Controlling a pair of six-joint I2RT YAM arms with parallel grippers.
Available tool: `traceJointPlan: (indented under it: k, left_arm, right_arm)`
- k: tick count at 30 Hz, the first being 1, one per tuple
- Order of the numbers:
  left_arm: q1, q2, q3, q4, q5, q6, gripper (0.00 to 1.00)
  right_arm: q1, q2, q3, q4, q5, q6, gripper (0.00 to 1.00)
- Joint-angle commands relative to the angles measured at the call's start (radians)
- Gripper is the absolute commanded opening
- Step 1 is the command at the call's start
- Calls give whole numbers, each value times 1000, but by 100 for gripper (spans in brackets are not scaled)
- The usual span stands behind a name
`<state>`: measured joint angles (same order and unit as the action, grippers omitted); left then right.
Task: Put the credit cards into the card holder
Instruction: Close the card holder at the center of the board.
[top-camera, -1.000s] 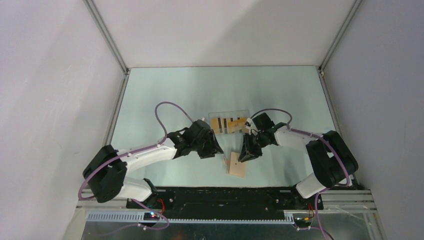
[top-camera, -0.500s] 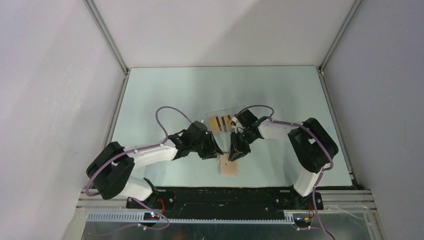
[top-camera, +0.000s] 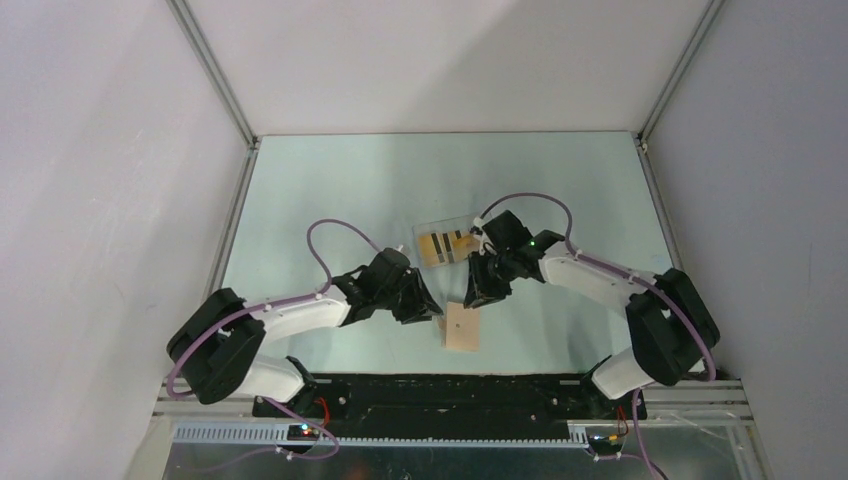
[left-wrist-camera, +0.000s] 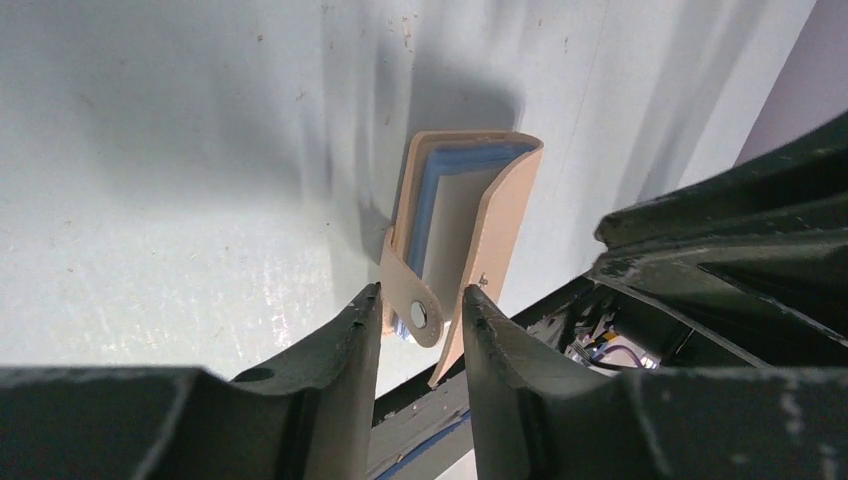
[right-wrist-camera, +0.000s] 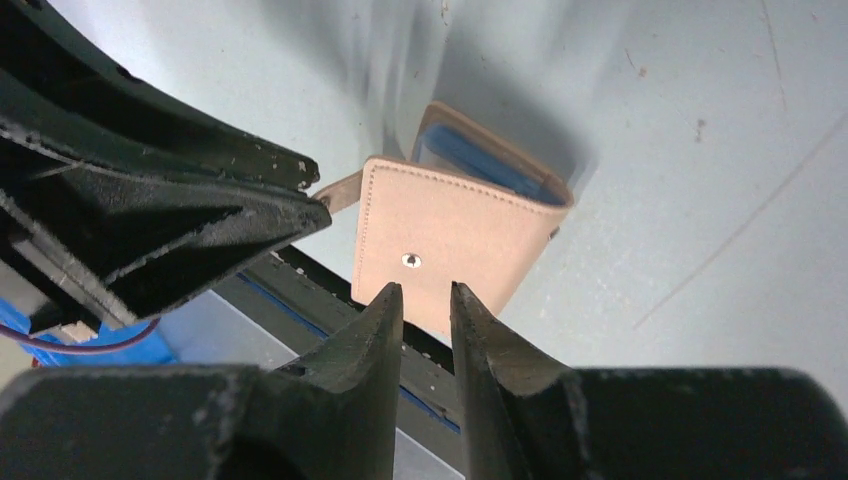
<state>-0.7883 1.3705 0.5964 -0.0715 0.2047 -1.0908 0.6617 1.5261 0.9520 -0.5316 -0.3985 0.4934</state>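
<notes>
The pale mint-green desk (top-camera: 330, 200) carries two things. A small tan folding card holder (top-camera: 462, 329) with light blue inner panels lies near its front edge, one flap raised. Farther back, apart from it, sits a clear plastic tray (top-camera: 432, 229) holding orange-yellow, dark-striped credit cards (top-camera: 440, 247).

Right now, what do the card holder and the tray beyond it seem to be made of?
The card holder looks like tan leather or imitation leather, matte, with stitched edges and a metal snap stud; its inner panels are light blue. The tray looks like clear plastic: its rim is see-through.
</notes>
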Motion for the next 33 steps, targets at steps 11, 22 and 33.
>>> traceJointPlan:
  k: [11,22,33]
  left_arm:
    - [10,-40,-7,48,-6,-13,36]
    - [21,-31,-55,165,85,-42,37]
    - [4,56,-24,189,131,-46,28]
  right_arm:
    - [70,36,-51,-22,18,7,22]
    - [90,199,-47,61,58,48,12]
    - [88,222,-48,58,90,78,8]
